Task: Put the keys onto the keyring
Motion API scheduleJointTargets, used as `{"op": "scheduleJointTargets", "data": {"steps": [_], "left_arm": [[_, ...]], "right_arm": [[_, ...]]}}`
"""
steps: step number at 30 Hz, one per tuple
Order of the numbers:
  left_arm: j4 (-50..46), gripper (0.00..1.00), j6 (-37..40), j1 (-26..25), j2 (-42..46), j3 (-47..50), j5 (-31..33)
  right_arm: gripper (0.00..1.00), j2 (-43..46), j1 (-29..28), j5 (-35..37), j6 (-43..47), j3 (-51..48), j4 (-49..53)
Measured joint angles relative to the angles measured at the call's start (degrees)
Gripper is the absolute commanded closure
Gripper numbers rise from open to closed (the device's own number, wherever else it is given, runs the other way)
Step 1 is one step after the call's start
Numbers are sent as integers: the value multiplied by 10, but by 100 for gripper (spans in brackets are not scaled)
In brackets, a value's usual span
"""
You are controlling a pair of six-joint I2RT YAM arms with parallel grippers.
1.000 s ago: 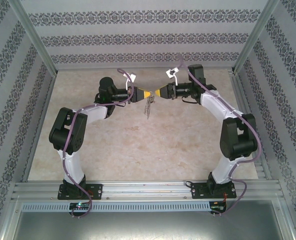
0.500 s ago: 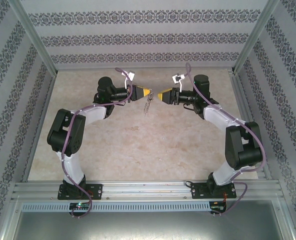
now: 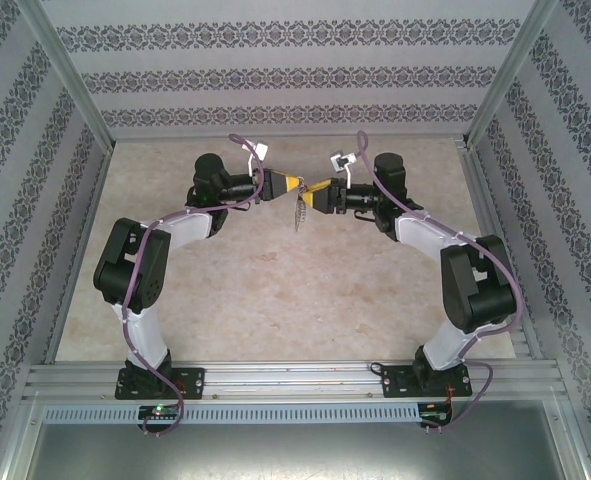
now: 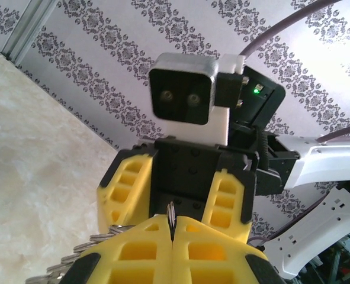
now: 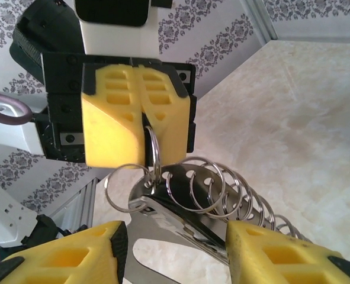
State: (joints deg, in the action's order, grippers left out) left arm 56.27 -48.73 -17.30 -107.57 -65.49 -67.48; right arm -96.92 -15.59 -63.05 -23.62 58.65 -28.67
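Keyring (image 5: 183,220) is hanging above the table (image 3: 275,300), midway between the arms; the left end effector (image 5: 142,142) is clamping one of its small rings between closed fingers (image 5: 112,118), while the right end effector (image 5: 175,254) is holding its fingers (image 5: 281,257) parted either side of the grey loop.

In the right wrist view the keyring (image 5: 186,222) runs off the picture's bottom edge between the yellow fingers (image 5: 68,260) of the right gripper (image 5: 173,251), themselves cut off there. The pressed-together tips of the left gripper (image 5: 143,148) hide part of the ring they pinch. Seen from above, the chain (image 3: 297,212) hanging between the arms is too small to tell link from link.
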Motion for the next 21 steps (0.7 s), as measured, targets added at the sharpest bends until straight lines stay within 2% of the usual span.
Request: {"op": "scheduleJointTargets", "data": {"steps": [3,8,12,21], "left_arm": [[5,100,-7,0,0,0,0],[13,100,-13,0,0,0,1],[13,100,-13,0,0,0,5],[13,100,-12,0,1,0,13]], "right_arm": [[65,-7,-2,-7,-9,0,-15],[89,-8,-2,-19,-22,-2,-41],[98,-7,-3,-33,-29,-9,-56],[100,-3,5,-35,-31,-26,-57]]}}
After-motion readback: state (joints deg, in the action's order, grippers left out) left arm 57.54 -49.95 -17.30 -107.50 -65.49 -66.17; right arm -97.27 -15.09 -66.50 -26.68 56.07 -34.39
